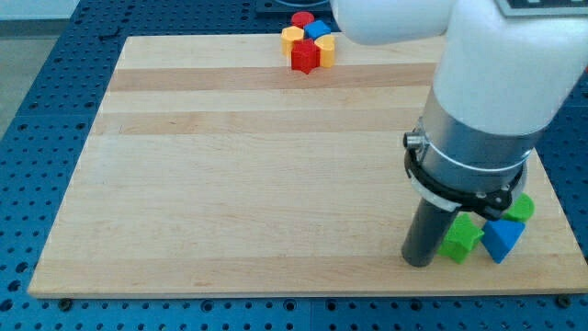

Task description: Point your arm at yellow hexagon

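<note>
Resting near right, my tip holds nothing, touching green block beside blue block. Approach barely begun. Yellow hexagon sits far centre among red star cluster; next move: long diagonal travel.

A pale wooden board lies on a blue perforated bench. At the board's top edge sits a tight cluster: a red block, a blue block, an orange block, a yellow block and a red star, touching one another. Near the bottom right corner lie a green star, a blue block and a green block.
</note>
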Available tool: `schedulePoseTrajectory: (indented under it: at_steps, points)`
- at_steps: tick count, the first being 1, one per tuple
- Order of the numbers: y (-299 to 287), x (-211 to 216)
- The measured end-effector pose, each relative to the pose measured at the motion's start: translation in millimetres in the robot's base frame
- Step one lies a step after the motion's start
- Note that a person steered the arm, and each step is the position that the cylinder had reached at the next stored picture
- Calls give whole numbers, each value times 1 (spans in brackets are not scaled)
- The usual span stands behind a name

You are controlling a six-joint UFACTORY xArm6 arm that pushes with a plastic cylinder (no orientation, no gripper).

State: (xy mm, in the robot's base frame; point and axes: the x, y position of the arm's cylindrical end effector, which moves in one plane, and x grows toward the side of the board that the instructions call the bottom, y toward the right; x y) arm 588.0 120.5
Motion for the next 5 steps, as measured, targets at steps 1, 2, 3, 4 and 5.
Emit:
schedulePoseTrajectory:
  at_steps: [1,2,3,4,5]
  points:
    - [9,-6]
    - [15,-8]
    - [9,-8]
    - [-45,-29]
    - [-76,-81]
